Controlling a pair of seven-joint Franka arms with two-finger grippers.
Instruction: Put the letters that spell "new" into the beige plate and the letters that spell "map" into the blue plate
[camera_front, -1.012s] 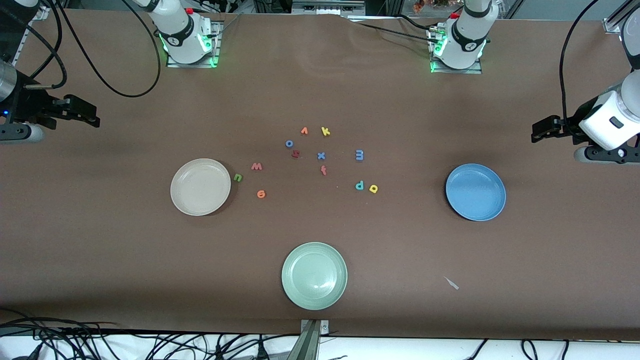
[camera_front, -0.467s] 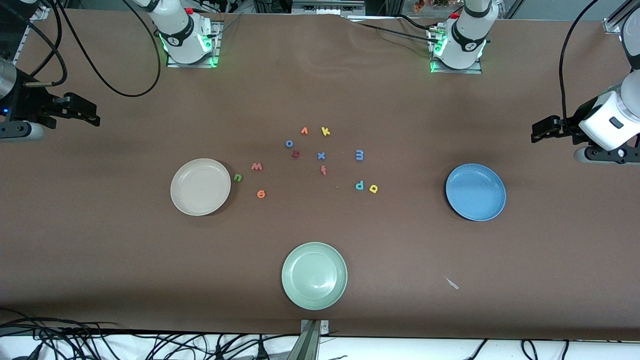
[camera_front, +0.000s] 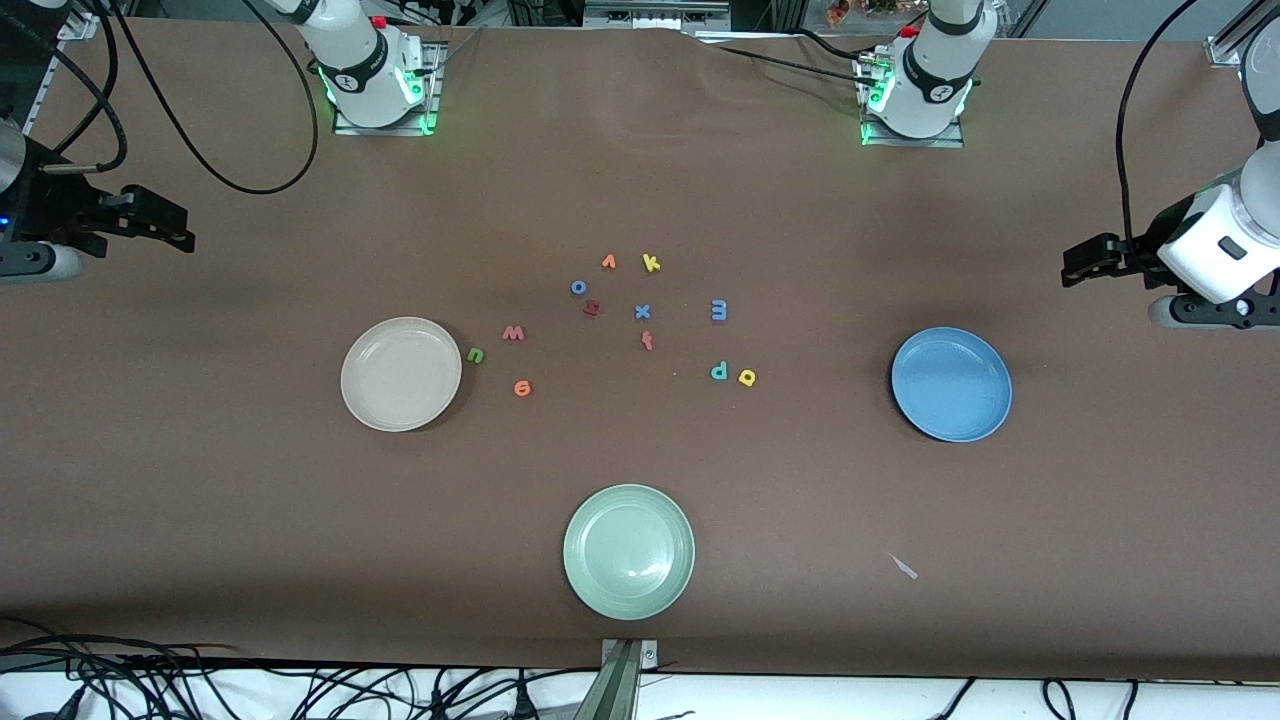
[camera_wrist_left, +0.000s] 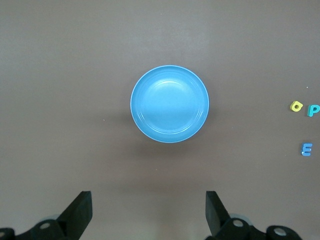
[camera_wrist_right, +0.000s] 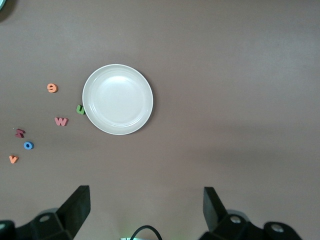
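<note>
The beige plate (camera_front: 352, 385) (camera_wrist_right: 117, 70) lies toward the right arm's end, holding nothing. Beside it are the green n (camera_front: 476, 355) (camera_wrist_right: 80, 109), the red-pink w (camera_front: 513, 333) (camera_wrist_right: 61, 121) and the orange e (camera_front: 521, 388) (camera_wrist_right: 52, 88). The blue plate (camera_front: 951, 425) (camera_wrist_left: 170, 72), also holding nothing, lies toward the left arm's end. The periwinkle m (camera_front: 718, 310) (camera_wrist_left: 306, 149), teal p (camera_front: 719, 372) (camera_wrist_left: 313, 110) and yellow a (camera_front: 746, 377) (camera_wrist_left: 296, 106) sit mid-table. My right gripper (camera_front: 182, 232) (camera_wrist_right: 146, 197) hangs open high over its end. My left gripper (camera_front: 1075, 262) (camera_wrist_left: 149, 200) hangs open over the other end.
A pale green plate (camera_front: 628, 500) lies nearest the front camera. Other letters cluster mid-table: orange v (camera_front: 608, 262), yellow k (camera_front: 651, 263), blue o (camera_front: 578, 287), a dark red letter (camera_front: 591, 308), blue x (camera_front: 642, 312), red f (camera_front: 647, 340). A white scrap (camera_front: 903, 566) lies near the front edge.
My right gripper has barely moved. The left gripper has barely moved. Letters and plates lie where they were.
</note>
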